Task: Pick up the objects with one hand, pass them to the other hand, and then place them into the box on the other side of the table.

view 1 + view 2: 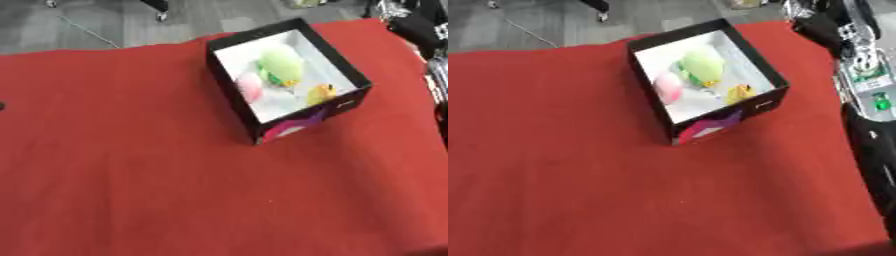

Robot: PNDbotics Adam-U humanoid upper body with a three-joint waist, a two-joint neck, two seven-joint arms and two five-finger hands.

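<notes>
Toys (282, 65) lie inside box (229, 95), right arm (864, 75) beside.

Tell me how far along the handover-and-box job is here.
Looks nearly or fully done: the box holds a green object, a pink one and a yellow one. Nothing is in hand; only the right arm shows, its hand in view. No loose objects remain on the red tablecloth.
</notes>
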